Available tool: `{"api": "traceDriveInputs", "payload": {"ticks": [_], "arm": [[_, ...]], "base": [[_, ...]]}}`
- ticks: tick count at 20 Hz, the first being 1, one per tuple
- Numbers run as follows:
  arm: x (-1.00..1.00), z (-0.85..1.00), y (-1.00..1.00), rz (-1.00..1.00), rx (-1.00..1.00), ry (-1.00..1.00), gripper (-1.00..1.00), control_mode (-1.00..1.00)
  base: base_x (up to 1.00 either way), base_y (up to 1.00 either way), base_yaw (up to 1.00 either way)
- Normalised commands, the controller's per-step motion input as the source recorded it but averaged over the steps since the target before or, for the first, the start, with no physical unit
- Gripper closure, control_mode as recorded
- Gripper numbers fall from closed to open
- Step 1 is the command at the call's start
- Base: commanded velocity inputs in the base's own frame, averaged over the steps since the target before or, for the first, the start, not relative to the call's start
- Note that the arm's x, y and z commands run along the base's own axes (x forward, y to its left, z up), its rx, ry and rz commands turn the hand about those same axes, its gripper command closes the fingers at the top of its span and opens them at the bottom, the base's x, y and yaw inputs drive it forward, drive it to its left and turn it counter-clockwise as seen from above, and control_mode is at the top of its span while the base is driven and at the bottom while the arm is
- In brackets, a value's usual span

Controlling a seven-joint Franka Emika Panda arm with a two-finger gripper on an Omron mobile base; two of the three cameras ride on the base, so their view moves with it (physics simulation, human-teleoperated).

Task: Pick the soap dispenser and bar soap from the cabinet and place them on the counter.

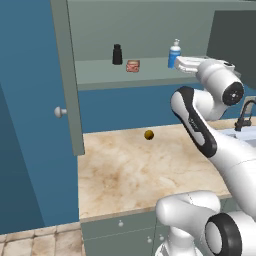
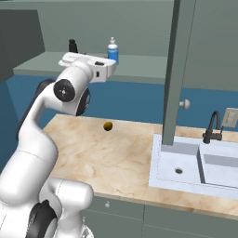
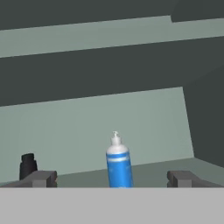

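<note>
Cabinet (image 1: 150, 30) doors stand open beside the arm, and a wide swing could clip the right door's edge. Counter (image 1: 120, 170) below has broad free room, bar a small ball (image 1: 149, 134). Dispenser (image 3: 119, 164) stands upright on the shelf, seemingly centred between the released gripper (image 3: 112, 178) jaws; a skewed advance could topple it. Soap (image 1: 133, 66) lies left, near a black bottle (image 1: 117, 54).

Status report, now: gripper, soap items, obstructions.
Gripper open, lined up on soap dispenser, not touching. Dispenser and bar soap upright on cabinet shelf. Black bottle off to the side, path unobstructed.
</note>
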Motion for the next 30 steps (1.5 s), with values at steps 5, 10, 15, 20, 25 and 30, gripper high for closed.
{"api": "traceDriveInputs", "payload": {"ticks": [5, 10, 15, 20, 25, 30], "arm": [[0.21, 0.0, 0.0, 0.0, 0.0, 0.0, -1.0, -1.0], [0.19, -0.02, 0.0, 0.0, 0.0, 0.0, -1.0, -1.0], [0.17, -0.07, 0.0, 0.0, 0.0, 0.0, -1.0, -1.0], [0.2, -0.07, 0.0, 0.0, 0.0, 0.0, -1.0, -1.0], [0.2, -0.02, 0.0, 0.0, 0.0, 0.0, -1.0, -1.0], [0.18, 0.0, -0.04, 0.0, 0.0, 0.0, -1.0, -1.0]], "base": [[0.0, 0.0, 0.0], [0.0, 0.0, 0.0], [0.0, 0.0, 0.0], [0.0, 0.0, 0.0], [0.0, 0.0, 0.0], [0.0, 0.0, 0.0]]}}
